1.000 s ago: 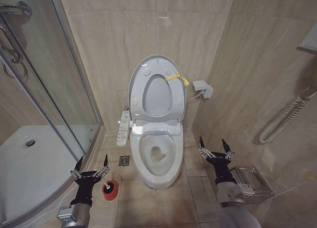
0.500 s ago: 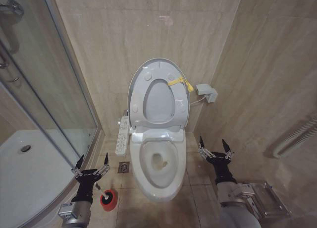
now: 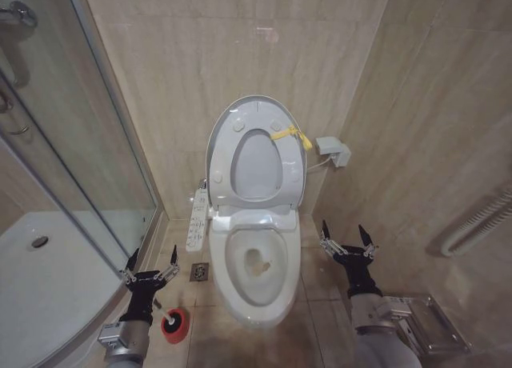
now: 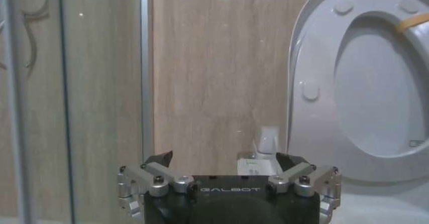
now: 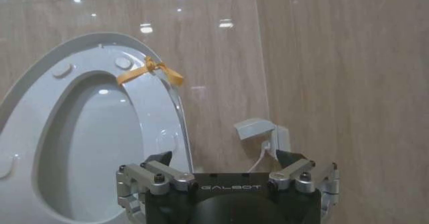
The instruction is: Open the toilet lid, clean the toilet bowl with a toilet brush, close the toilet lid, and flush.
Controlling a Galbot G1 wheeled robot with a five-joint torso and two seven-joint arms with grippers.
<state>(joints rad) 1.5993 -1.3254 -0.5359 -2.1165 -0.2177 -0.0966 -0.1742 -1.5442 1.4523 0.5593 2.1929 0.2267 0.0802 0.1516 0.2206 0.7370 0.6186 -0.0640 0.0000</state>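
Left gripper point(image 3: 149, 264) hangs low beside the toilet bowl point(image 3: 256, 292), on the shower side, its two fingers spread apart with nothing between them. Just behind it, nearer the robot, the toilet brush point(image 3: 162, 310) lies slanted in its red holder point(image 3: 175, 322), the thin white handle half hidden under the wrist. Right gripper point(image 3: 348, 238) waits on the bowl's other side, fingers likewise apart and empty.

The toilet lid point(image 3: 256, 154) already stands open, leaning with the seat against the wall behind the bowl, a yellow tie point(image 3: 290, 134) knotted at its rim; lid and tie also appear in the right wrist view.

Risks, as I judge them: the holder is small and light, so a grasp coming down off-centre on so thin a handle could tip it or roll it away from the bowl. The handle may also slip between the fingers. On the bowl's shower side sits the button panel point(image 3: 197, 218), which a swinging brush could knock.

Contents: the holder holds the brush's head, bristles hidden. The bowl shows water at its bottom with a brownish patch.
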